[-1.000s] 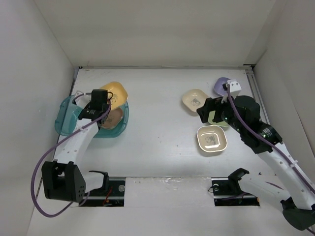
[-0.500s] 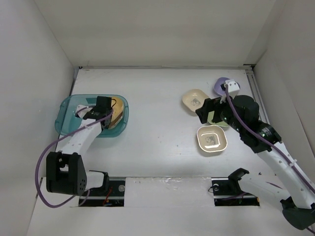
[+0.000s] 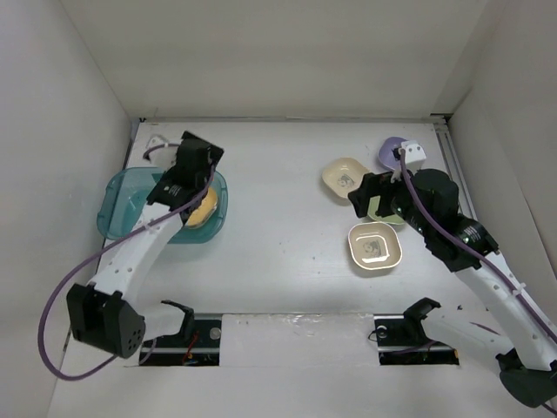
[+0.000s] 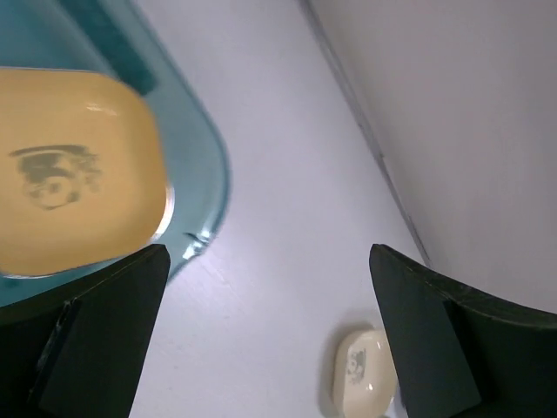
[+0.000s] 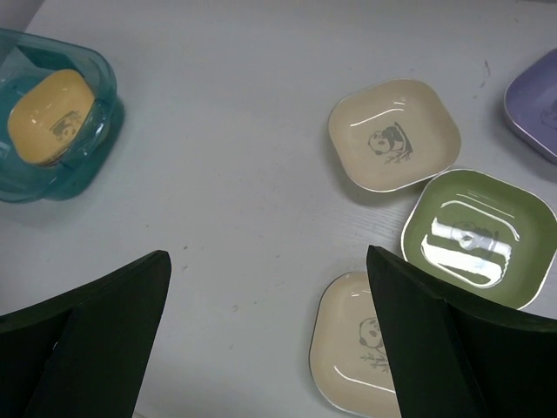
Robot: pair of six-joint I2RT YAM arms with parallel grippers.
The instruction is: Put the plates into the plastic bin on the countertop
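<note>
**Top view:** left gripper [image 3: 198, 161] above far rim of plastic bin [image 3: 111, 213], yellow plate [image 3: 203, 209] inside. Right gripper [image 3: 365, 196] over remaining plates on countertop [image 3: 278, 235], right side.

**Left wrist:** jaws spread, empty, bin edge below.

**Right wrist:** jaws spread, empty. Green plate [image 5: 479, 235], cream plate [image 5: 393, 135] and beige plate [image 5: 361, 340] nearly touching, purple plate [image 5: 535, 104] beside them.

**Risk:** if you descend off-centre, a finger likely clips a neighbour's rim and shoves the cluster. Left arm hangs over the bin, blocking your drop.

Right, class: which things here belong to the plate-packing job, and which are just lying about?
Job: plastic bin, yellow plate in it, cream plate, green plate, beige plate, purple plate, countertop.
Lying about: nothing loose; only purple cable, black brackets.
</note>
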